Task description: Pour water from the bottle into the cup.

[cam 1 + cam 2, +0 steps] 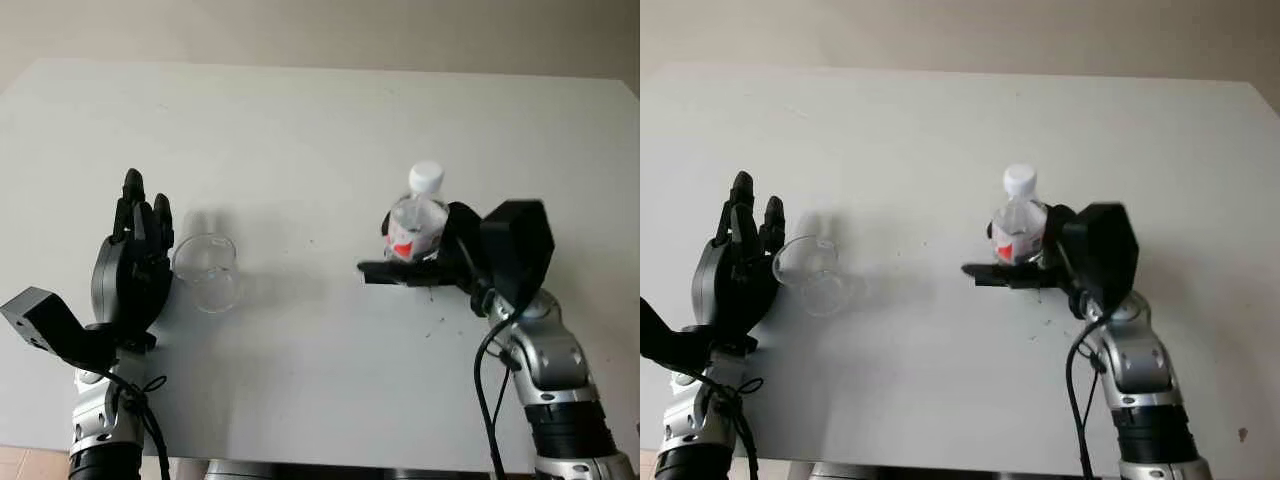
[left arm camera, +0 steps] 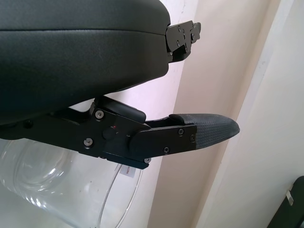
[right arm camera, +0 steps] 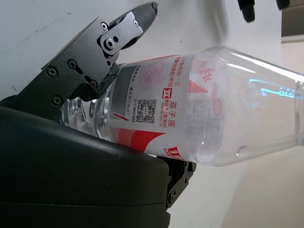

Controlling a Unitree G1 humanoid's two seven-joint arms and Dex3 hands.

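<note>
— Why is the bottle (image 1: 418, 222) upright with its white cap (image 1: 426, 177) on?

— My guess is it has only been gripped, not tipped. The right robot hand (image 1: 430, 260) is clamped around its lower body, over the red-and-white label, at about four o'clock on the worktop (image 1: 320, 130). Keeping it vertical stops anything spilling on the way across. With the cap apparently in place, pouring looks some way off.

— And the cup (image 1: 206, 268)?

— The clear cup is at about eight o'clock, well apart from the bottle. The left robot hand (image 1: 135, 262) is hard against its nine o'clock side, fingers pointing to twelve; from the wrist camera a padded fingertip (image 2: 209, 130) reaches out past the glass rim. Whether the fingers actually close on the cup I cannot tell.

— Why there?

— Probably to brace the cup so it doesn't slide or tip when the bottle comes over.
</note>
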